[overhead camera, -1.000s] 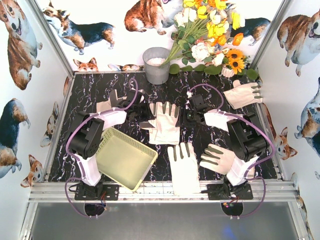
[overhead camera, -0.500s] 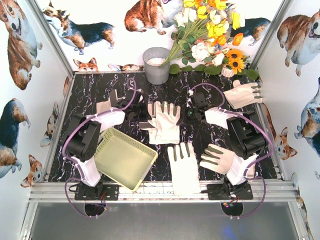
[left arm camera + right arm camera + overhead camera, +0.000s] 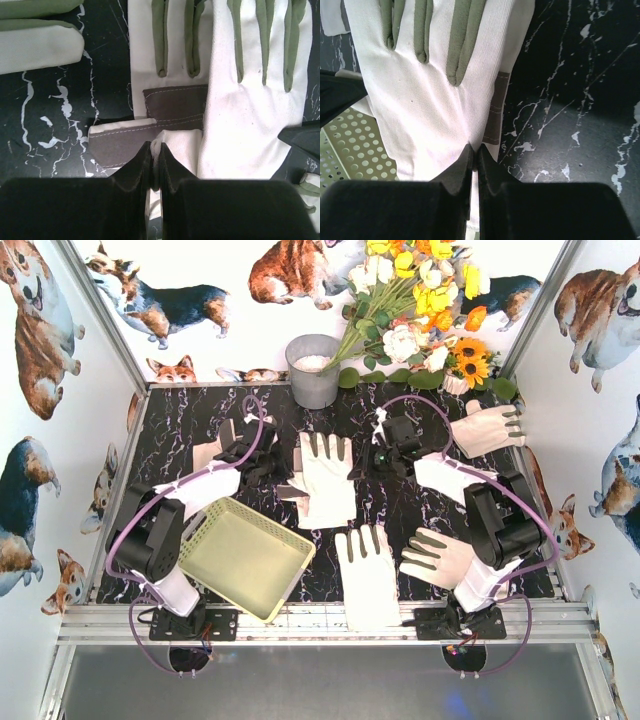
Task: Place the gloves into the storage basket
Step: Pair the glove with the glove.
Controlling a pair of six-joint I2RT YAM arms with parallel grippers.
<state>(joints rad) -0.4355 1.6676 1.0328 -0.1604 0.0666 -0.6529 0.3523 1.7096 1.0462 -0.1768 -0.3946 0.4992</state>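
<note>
Top view: both tools have just closed. The left gripper (image 3: 275, 468) and right gripper (image 3: 368, 462) were spread a second ago. Their jaws are now pressed together on opposite edges of the centre gloves (image 3: 325, 485), which lie between the two tips. The pile looks a bit narrower than before. My read: the grasp is made and a short lift and release come next. The storage basket (image 3: 245, 555) sits just behind the left gripper, toward that arm's base, with no glove in it. Loose gloves lie behind the right gripper (image 3: 368, 575), (image 3: 440, 558), and one is out to its right (image 3: 487, 428). The bucket (image 3: 313, 370) and flowers (image 3: 420, 310) are beyond both tips and not in the path.

Left wrist: the left gripper (image 3: 154, 147) pinches a fold of white fabric beside a grey patch (image 3: 172, 102). The top glove (image 3: 250, 115) points its fingers away from the tool. I cannot tell whether one layer or two is caught.

Right wrist: the right gripper (image 3: 475, 150) pinches the glove (image 3: 435, 90) at its side edge. The basket's perforated wall (image 3: 350, 145) is to the left of the jaws.

Risk: both arms hold one pile, so they must move together, and the left forearm hangs over the basket's far corner.
</note>
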